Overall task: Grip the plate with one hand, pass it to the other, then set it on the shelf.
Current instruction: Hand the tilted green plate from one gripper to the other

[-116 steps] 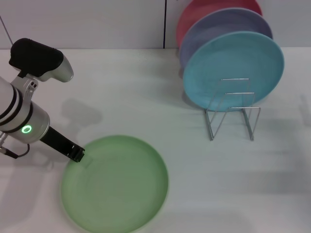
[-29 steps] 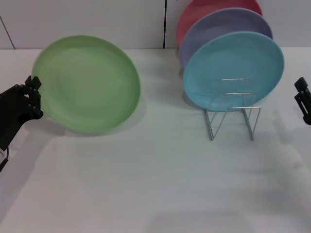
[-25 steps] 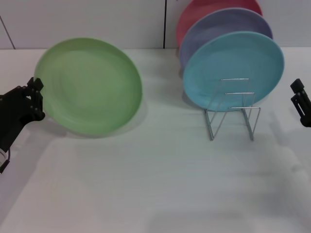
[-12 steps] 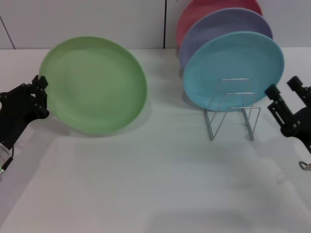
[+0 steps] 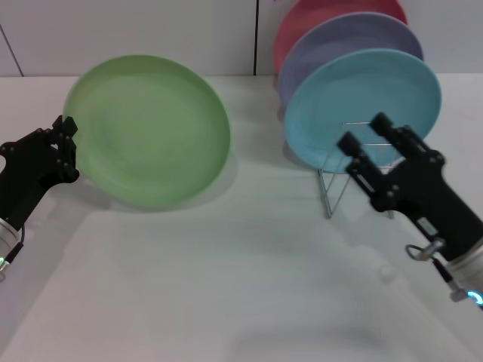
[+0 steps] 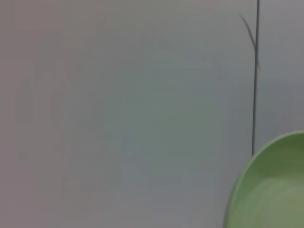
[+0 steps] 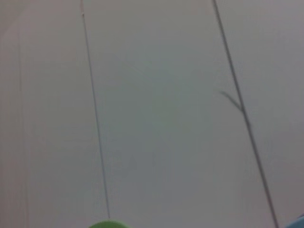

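Spreading under everything is the white table point(image 5: 226, 286), with a pale panelled wall point(image 6: 118, 95) behind it. Largest of the things is the light-green plate point(image 5: 147, 128), held up off the table and tilted with its face toward the camera, well to the left of the shelf point(image 5: 332, 192). Its left rim is pinched by the left gripper point(image 5: 66, 147), whose black fingers close onto the edge. The left wrist view catches only a curved slice of that green rim against the wall.

On the shelf stand three plates on edge: a turquoise-blue plate point(image 5: 355, 98) at the front, a lavender plate point(image 5: 332, 41) behind it, and a red plate point(image 5: 317, 15) at the back. The shelf itself is a small wire rack, its thin loops showing in front of the blue plate.

Right in front of the shelf hangs the right gripper point(image 5: 366, 143), fingers spread apart and holding nothing, pointing up and leftward, well apart from the green plate.
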Motion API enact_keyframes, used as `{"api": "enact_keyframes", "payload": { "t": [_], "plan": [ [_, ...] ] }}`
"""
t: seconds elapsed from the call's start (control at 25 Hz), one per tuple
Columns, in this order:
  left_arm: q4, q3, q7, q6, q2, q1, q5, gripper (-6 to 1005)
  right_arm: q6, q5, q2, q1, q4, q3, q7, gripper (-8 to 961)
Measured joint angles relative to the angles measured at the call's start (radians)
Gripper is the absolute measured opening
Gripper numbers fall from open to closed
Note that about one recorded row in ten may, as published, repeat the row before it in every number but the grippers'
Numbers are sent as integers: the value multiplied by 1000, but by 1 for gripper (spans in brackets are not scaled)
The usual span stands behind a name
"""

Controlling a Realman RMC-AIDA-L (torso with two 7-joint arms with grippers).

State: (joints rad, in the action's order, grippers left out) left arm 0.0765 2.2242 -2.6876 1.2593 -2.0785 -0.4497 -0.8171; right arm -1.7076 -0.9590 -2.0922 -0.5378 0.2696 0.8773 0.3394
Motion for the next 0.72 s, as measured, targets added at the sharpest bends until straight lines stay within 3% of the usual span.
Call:
{"api": "enact_keyframes", "payload": {
  "t": [0.2, 0.32, 0.36, 0.72],
  "plan": [
    [0, 3, 0, 0, 0, 0, 1, 30, 53, -146, 0, -33, 57, -148, -81, 601],
    [0, 7, 0, -1, 0, 0, 1, 30, 106, -279, 0, -42, 100, -304, -159, 601],
    [0, 10, 0, -1, 0, 0, 1, 30, 144, -367, 0, -41, 118, -403, -189, 601],
    [-9, 43, -30, -9, 0, -4, 9, 30, 280, -553, 0, -40, 202, -656, -295, 601]
  ]
}}
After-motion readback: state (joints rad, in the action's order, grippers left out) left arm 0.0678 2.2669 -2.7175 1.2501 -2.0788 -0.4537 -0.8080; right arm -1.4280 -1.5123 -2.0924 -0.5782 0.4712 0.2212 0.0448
